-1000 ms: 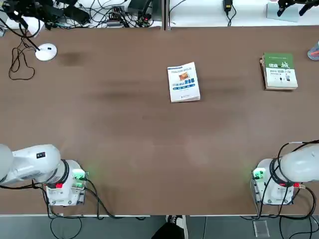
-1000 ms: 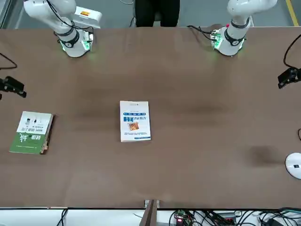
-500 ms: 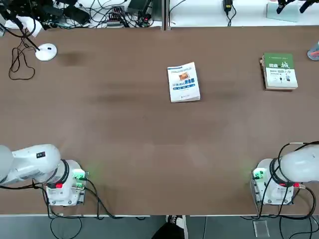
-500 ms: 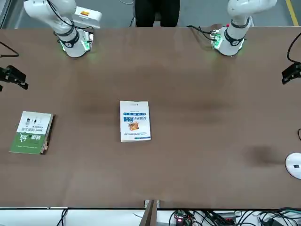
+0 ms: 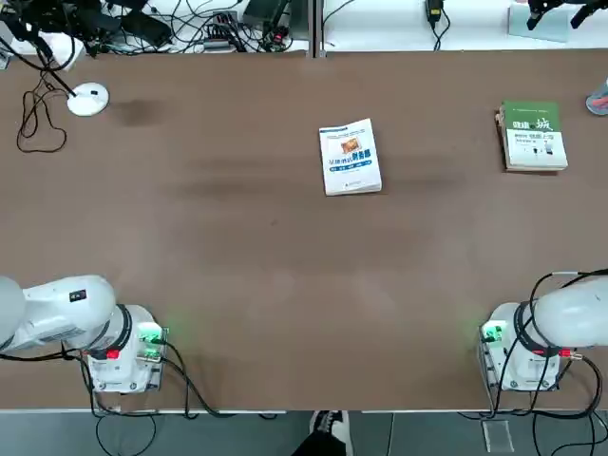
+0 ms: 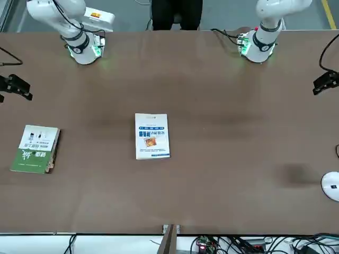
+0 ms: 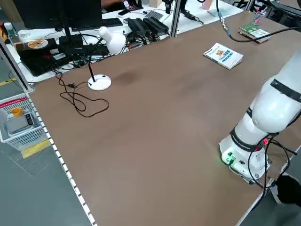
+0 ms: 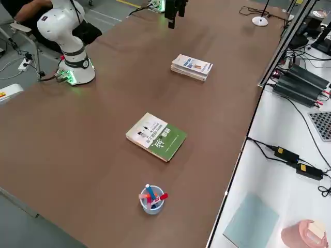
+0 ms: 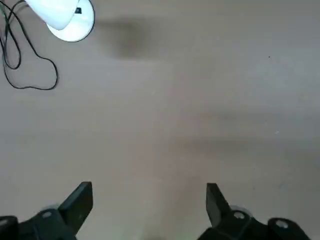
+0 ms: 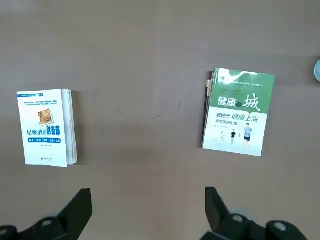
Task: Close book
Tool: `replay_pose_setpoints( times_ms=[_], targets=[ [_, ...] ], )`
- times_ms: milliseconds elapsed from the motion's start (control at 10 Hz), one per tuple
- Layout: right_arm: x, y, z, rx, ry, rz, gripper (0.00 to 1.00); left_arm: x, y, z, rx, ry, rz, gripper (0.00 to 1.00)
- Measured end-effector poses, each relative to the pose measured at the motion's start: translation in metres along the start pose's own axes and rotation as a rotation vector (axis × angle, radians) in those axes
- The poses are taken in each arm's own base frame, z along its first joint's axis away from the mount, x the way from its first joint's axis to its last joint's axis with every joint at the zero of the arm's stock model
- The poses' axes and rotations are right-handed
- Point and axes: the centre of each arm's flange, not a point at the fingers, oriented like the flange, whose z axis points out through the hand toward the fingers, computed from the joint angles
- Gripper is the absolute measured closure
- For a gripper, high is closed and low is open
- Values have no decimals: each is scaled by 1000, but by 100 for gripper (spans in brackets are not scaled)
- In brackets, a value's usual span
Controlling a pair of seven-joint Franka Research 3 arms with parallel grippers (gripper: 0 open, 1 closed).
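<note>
The book (image 5: 350,157) lies flat in the middle of the table with its white cover up, blue title and small orange picture showing; the edges of its pages show along one side. It also shows in the front view (image 6: 152,135) and in the right wrist view (image 10: 46,127). My right gripper (image 10: 148,196) hangs open high above the table, over the stretch between the two books, touching nothing. My left gripper (image 9: 150,192) is open too, high over bare tabletop near the lamp. Both show as dark shapes at the front view's side edges.
A green-covered book (image 5: 534,136) lies closed at the far right of the table. A white desk lamp (image 5: 87,99) with a looped black cable stands at the far left. A cup of pens (image 8: 151,198) sits at the right edge. Cables run along the far side.
Both grippers shift only slightly at the table's sides. The book and the green book have not moved.
</note>
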Motion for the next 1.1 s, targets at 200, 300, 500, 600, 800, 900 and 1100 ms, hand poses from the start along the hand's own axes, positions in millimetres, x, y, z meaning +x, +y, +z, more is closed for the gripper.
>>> replay_pose_setpoints(
  times_ms=[200,300,500,600,800,900,1100],
  targets=[
    [0,1,0,-1,0,1,0,1,1,1,-2,-1,1,0],
    [0,1,0,-2,0,2,0,1,1,2,-2,-2,2,0],
    [0,2,0,-3,0,4,0,3,7,5,-5,-4,14,0],
    [0,2,0,-3,0,4,0,4,16,6,-6,-7,31,0],
    [0,3,0,-4,0,5,0,3,33,8,-11,-9,57,0],
    [1,3,0,-5,1,5,0,3,36,8,-15,-9,62,0],
    [1,4,0,-15,6,5,0,3,31,7,-23,-8,55,0]
  ],
)
